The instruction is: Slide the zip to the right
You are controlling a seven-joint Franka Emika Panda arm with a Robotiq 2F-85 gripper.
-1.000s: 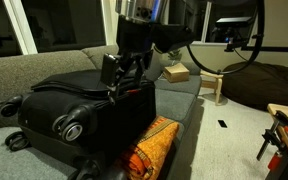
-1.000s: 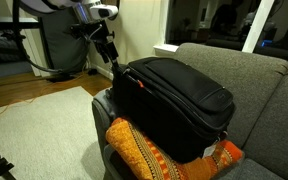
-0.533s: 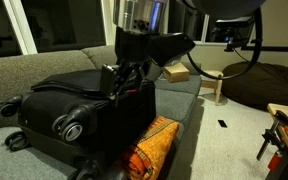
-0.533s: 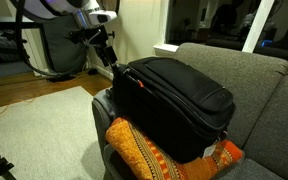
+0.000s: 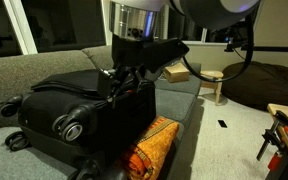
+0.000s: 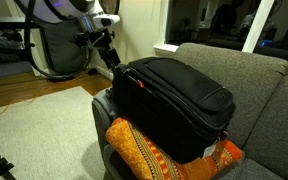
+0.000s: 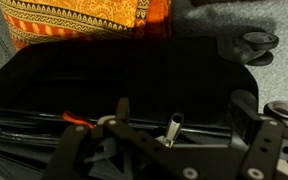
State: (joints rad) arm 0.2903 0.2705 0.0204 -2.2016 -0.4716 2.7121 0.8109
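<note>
While the black two-fingered gripper [image 7: 179, 115] hangs with its jaws wide apart and clamped on nothing, the zip, a tiny silvery metal pull [image 7: 171, 130], stands up in the gap between the two fingers, about midway and touching neither as far as the wrist view shows. It sits on the edge of the large black soft-sided fabric suitcase [image 7: 134, 70], which lies on the grey upholstered sofa [image 5: 44, 62] with an orange patterned cloth [image 7: 74, 20] tucked against it. A small orange-red tag [image 7: 76, 120] lies near one finger, and a round grey-and-black wheel [image 7: 259, 42] shows at the far corner on the opposite side.

In both exterior views the gripper [image 5: 129, 78] [image 6: 111, 58] points down at one end of the suitcase's upper edge. The pull itself is too small, or too hidden behind the fingers, to make out there.

What looks like the thin black zipper track [image 7: 24, 130] is hard to part from the black fabric, but it seems to run crosswise through the gap, from finger to finger. That is what the coming move turns on: the pull is already bracketed, so I judge little approach is left beyond a short descent and a closing. After that the travel must follow the track's line along the suitcase edge, not lift away from it. Because the fingers seem to stand along that same line, one finger may simply push the pull sideways. Which end counts as the right I cannot tell for certain from these views
</note>
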